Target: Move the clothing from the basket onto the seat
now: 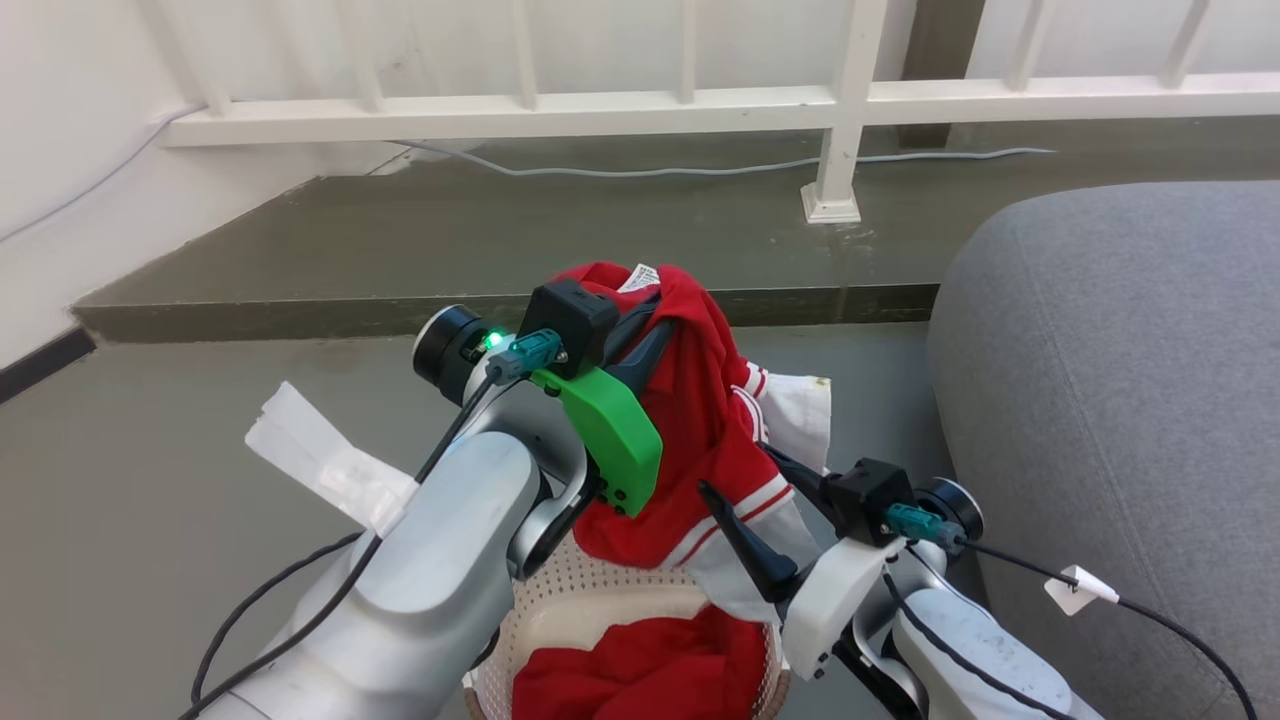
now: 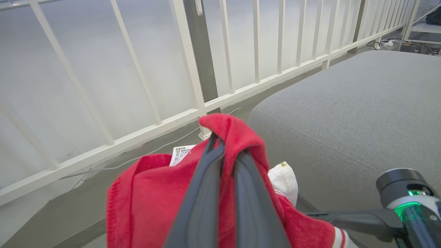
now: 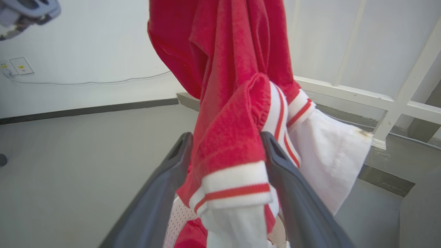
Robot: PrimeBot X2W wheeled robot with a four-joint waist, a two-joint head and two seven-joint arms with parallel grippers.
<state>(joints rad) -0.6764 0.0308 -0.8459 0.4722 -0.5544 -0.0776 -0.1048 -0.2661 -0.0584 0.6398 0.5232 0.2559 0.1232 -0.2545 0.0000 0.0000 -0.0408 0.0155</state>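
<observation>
My left gripper [image 1: 652, 305] is shut on the top fold of a bright red garment [image 1: 700, 430] with white stripe trim, holding it lifted above the basket [image 1: 570, 600]. In the left wrist view its fingers [image 2: 203, 193] pinch the red fabric [image 2: 148, 199] beside a small white tag [image 2: 181, 154]. My right gripper [image 1: 738, 470] stands open lower down, and the garment's striped cuff [image 3: 234, 186] hangs between its two fingers [image 3: 293, 196]. More red clothing [image 1: 640, 670] lies in the cream perforated basket [image 3: 177, 217]. The grey seat [image 1: 1120, 380] is to the right.
A white railing [image 1: 600, 110] on a raised concrete step [image 1: 500, 230] runs along the back, with a cable [image 1: 650, 170] lying on the step. A crumpled white tape tag is stuck to the cable on my left arm. A wall socket [image 3: 20, 65] sits low on the wall.
</observation>
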